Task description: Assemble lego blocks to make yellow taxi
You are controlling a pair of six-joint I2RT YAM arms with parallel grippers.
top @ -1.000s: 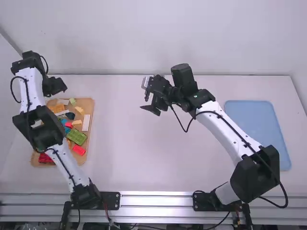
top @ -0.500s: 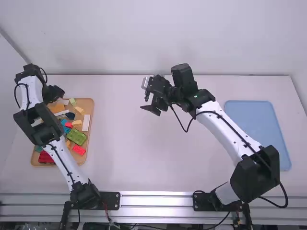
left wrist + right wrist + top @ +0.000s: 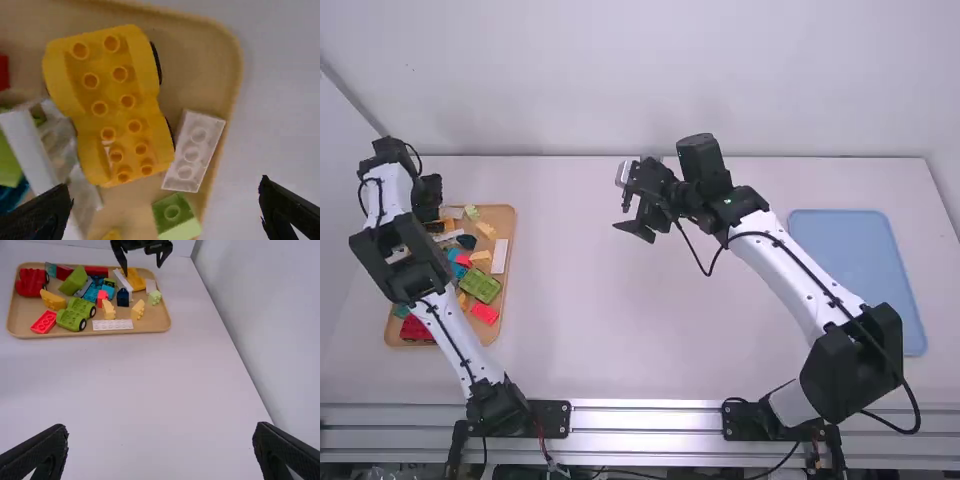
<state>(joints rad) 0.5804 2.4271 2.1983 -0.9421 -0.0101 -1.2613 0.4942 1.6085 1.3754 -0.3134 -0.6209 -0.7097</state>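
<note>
1. One yellow base (image 3: 112, 120) lies in the tray (image 3: 200, 65), beside a white block (image 3: 185, 159).
2. The left tool (image 3: 166, 194) is spread above it, holding nothing; the right tool (image 3: 160, 433) gapes empty over the bench (image 3: 150, 380).
3. The base should be light, stiff, slightly slick; grip its narrow waist, clear of the wheels (image 3: 157, 62).

Two robot arms (image 3: 817, 311) at left and right of frame pair white segments (image 3: 396, 190) with boxy black joints (image 3: 855, 365) and cables (image 3: 760, 234).

Pale wall (image 3: 570, 80) — behind white table (image 3: 620, 330)
</note>
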